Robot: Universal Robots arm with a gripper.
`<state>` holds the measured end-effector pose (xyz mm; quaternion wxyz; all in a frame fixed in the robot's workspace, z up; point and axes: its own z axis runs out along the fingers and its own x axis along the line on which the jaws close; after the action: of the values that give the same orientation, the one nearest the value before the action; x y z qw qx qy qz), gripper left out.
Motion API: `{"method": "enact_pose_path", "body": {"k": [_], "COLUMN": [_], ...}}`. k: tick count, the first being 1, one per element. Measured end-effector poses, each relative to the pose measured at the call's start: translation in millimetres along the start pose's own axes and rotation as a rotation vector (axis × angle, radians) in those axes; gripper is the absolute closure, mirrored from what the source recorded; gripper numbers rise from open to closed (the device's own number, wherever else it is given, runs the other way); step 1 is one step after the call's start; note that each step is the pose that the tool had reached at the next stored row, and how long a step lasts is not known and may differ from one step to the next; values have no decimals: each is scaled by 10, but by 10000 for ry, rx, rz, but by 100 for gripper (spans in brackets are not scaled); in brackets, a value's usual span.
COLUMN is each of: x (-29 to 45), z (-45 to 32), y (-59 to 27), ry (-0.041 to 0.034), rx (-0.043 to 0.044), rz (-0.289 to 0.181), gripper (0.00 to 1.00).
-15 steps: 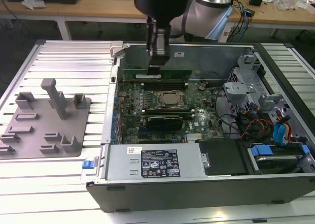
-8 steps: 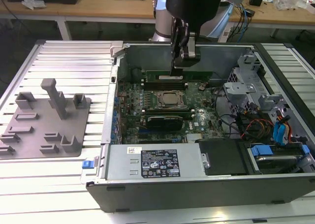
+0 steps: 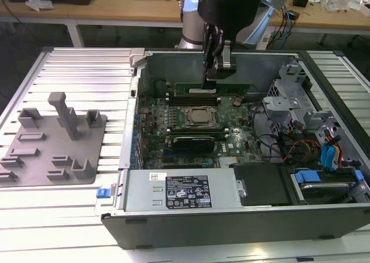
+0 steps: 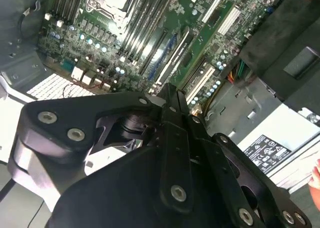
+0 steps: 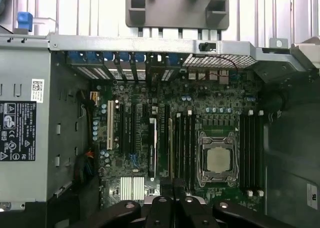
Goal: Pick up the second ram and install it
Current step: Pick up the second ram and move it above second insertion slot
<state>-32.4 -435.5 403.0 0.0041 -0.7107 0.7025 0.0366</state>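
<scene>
My gripper [image 3: 211, 81] hangs inside the open computer case, high over the board on the near side of the processor socket [image 3: 199, 116]. Its fingers are drawn together on the top edge of the second ram [image 3: 231, 88], a long green stick held on edge in the air above the board. In the first wrist view the ram [image 5: 171, 148] appears edge-on as a thin pale strip running out from between the fingertips of my gripper [image 5: 173, 184], a few slots away from the silver processor [image 5: 218, 159]. The second wrist view has my gripper [image 4: 169, 90] pointing down at the motherboard.
A grey moulded tray [image 3: 34, 159] with upright posts lies on the slatted table at the exterior view's left. The case walls [image 3: 134, 95] ring the board. A power supply [image 3: 179, 191] sits at the front, and drive bays and cables [image 3: 312, 136] at the exterior view's right.
</scene>
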Motion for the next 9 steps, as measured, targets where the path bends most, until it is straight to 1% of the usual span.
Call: {"method": "enact_pose_path", "body": {"k": [5,7,9], "x": [-6,-5,-9], "z": [106,127,163], "y": [-38,-43,-49], "ry": [0,1,1], "rx": [0,0,0], "rz": [1,1,2], "gripper": [91,91,91]}}
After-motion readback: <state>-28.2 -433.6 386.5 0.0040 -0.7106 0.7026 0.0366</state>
